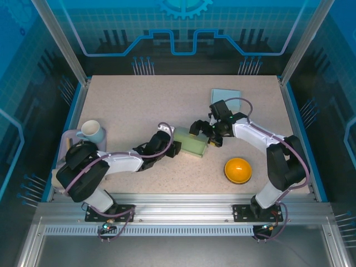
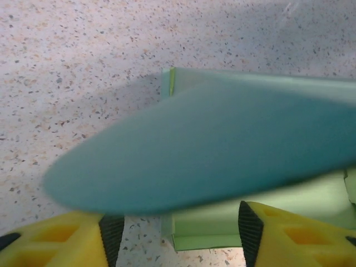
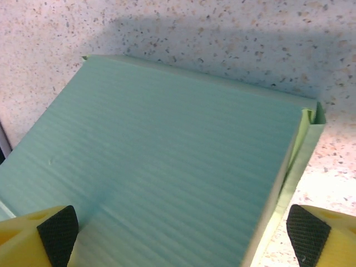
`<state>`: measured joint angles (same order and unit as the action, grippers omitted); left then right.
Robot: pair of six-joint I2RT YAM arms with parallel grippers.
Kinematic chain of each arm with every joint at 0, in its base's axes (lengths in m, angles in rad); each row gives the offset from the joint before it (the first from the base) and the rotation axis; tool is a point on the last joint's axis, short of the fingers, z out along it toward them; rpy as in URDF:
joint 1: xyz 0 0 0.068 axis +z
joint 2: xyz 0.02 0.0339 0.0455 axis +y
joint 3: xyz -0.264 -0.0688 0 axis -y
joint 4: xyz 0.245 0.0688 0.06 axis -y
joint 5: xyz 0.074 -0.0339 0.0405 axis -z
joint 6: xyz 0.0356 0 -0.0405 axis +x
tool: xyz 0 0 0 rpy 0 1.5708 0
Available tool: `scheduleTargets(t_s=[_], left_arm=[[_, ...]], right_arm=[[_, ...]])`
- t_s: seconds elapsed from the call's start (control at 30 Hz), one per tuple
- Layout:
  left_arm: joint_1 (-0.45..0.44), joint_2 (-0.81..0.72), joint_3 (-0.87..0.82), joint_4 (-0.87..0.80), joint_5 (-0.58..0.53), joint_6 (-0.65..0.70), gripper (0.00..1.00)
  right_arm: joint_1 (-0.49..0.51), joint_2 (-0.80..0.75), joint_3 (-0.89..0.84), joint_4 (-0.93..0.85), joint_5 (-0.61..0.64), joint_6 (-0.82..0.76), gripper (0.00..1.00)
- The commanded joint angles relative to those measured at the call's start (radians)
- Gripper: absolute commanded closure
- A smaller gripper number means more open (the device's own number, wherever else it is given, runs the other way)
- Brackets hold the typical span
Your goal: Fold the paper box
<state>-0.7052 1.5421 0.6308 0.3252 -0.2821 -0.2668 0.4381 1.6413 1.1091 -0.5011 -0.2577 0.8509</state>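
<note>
Two hands flank the pale green corrugated paper box (image 1: 192, 143) at the worktop's (image 1: 139, 105) centre, left hand (image 1: 175, 148) at its 9 o'clock half open, right hand (image 1: 203, 133) at 2 o'clock spread wide, both empty; walls (image 2: 206, 233) look formed, lid (image 3: 167, 156) seemingly not yet tucked.

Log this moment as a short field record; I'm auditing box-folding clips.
box: green paper box, mid-table between both grippers
left gripper: open, facing the box, blurred flap just ahead
right gripper: open, over the box's flat panel
other items: mug at left, orange bowl at right, pale sheet at the far side
</note>
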Motion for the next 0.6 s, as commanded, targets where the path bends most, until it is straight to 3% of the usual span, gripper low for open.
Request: scheduleTargets(t_s=[0.0,0.17,0.57], left_arm=[[-0.003,-0.066,0.007,-0.105,0.009,-0.017,0.37],[-0.002,-0.149,0.022,-0.266,-0.007,-0.071,0.34],[-0.002,-0.387,-0.012,-0.563,0.135,-0.261,0.34]], right_arm=[[0.023,-0.007,-0.001,-0.055,0.069,-0.046,0.01],[0.065,0.022,0.037,-0.131,0.172,-0.107,0.02],[0.124,0.08,0.053,-0.166,0.307,-0.149,0.01]])
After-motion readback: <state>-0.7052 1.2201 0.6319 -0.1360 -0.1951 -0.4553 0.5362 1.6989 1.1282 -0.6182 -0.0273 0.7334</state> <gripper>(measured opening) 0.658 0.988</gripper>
